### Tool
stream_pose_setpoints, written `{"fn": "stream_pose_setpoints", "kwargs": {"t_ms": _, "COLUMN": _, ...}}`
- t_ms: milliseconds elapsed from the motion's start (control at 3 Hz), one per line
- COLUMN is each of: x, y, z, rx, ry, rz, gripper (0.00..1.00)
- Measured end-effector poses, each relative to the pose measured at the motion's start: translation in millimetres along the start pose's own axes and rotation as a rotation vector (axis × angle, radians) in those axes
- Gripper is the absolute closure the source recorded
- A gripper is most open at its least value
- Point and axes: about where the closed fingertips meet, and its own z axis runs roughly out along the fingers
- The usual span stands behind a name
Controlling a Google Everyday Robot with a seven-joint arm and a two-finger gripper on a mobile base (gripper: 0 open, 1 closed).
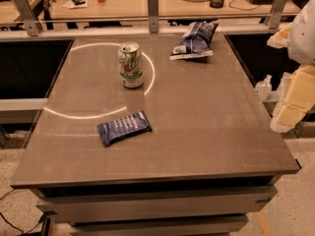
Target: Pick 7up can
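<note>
The 7up can (131, 65) stands upright on the brown table (197, 127), at the back left of the middle. It has a white and green body and a silver top with a pull tab. My gripper (290, 107) is at the right edge of the view, beyond the table's right side, as part of the pale arm. It is far to the right of the can and touches nothing on the table.
A dark blue snack packet (123, 127) lies flat in front of the can. A second blue and white packet (195, 40) lies at the back right. A railing with metal posts (153, 4) runs behind the table, and a desk with clutter lies beyond it.
</note>
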Motion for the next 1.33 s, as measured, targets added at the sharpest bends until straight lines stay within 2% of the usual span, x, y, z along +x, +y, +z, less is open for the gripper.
{"fn": "stream_pose_setpoints", "kwargs": {"t_ms": 333, "x": 0.0, "y": 0.0, "z": 0.0, "rx": 0.000, "ry": 0.000, "rz": 0.000, "gripper": 0.00}}
{"fn": "stream_pose_setpoints", "kwargs": {"t_ms": 667, "x": -1.3, "y": -1.6, "z": -1.5, "rx": -0.011, "ry": -0.053, "rz": 0.040, "gripper": 0.00}}
{"fn": "stream_pose_setpoints", "kwargs": {"t_ms": 1000, "x": -9.3, "y": -5.8, "z": -0.4, "rx": -0.022, "ry": -0.214, "rz": 0.206, "gripper": 0.00}}
{"fn": "stream_pose_setpoints", "kwargs": {"t_ms": 1333, "x": -19.8, "y": 2.4, "z": 7.2, "rx": -0.017, "ry": -0.403, "rz": 0.362, "gripper": 0.00}}
